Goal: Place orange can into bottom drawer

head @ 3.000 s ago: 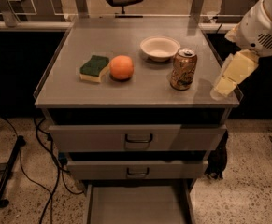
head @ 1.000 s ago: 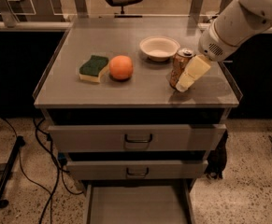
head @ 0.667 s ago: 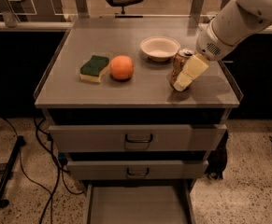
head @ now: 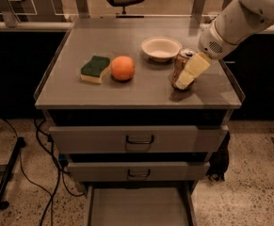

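The orange can (head: pixel 179 68) stands upright on the grey cabinet top (head: pixel 103 93), near its right front. My gripper (head: pixel 190 71) comes down from the white arm at the upper right and sits right against the can's right front side, covering part of it. The bottom drawer (head: pixel 139 206) is pulled open at the lower edge of the camera view, a shallow grey tray with a bare floor.
A green-and-yellow sponge (head: pixel 95 68), a round orange fruit (head: pixel 122 68) and a white bowl (head: pixel 161 47) sit on the cabinet top left of and behind the can. Two shut handled drawers (head: pixel 139 139) are above the open one. Cables (head: pixel 47 173) lie on the floor at left.
My gripper has moved left from beyond the cabinet's right edge onto the can and stays against it. The can has not moved.
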Motion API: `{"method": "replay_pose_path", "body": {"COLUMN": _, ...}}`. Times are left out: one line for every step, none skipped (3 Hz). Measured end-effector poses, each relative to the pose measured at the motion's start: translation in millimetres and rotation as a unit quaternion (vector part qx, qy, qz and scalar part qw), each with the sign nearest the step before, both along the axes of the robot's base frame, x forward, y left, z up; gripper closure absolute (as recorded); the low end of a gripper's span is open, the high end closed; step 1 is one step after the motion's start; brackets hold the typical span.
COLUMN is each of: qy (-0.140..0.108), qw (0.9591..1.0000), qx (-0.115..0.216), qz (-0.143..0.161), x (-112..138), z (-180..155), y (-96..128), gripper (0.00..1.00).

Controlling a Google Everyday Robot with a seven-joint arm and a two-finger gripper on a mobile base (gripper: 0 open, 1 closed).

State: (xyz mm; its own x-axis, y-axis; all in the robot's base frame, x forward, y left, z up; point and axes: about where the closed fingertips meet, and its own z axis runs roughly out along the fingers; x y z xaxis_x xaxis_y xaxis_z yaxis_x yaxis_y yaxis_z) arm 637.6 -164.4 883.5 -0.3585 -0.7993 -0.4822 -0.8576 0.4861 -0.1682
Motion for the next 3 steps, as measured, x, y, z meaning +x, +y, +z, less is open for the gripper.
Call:
{"method": "replay_pose_path", "body": {"qy": 0.002, "qw": 1.0000, "qx": 0.007, "qz": 0.000, "x": 4.5, "z": -1.8, "y": -5.7, "gripper": 0.00}}
{"method": "replay_pose_path", "body": {"qy": 0.005, "qw": 0.9997, "qx": 0.021, "qz": 0.007, "x": 8.8, "z": -4.1, "y": -7.6, "gripper": 0.00}}
{"method": "replay_pose_path", "body": {"qy": 0.008, "qw": 0.9988, "qx": 0.044, "qz": 0.018, "x": 11.2, "z": -7.7, "y": -5.7, "gripper": 0.00}}
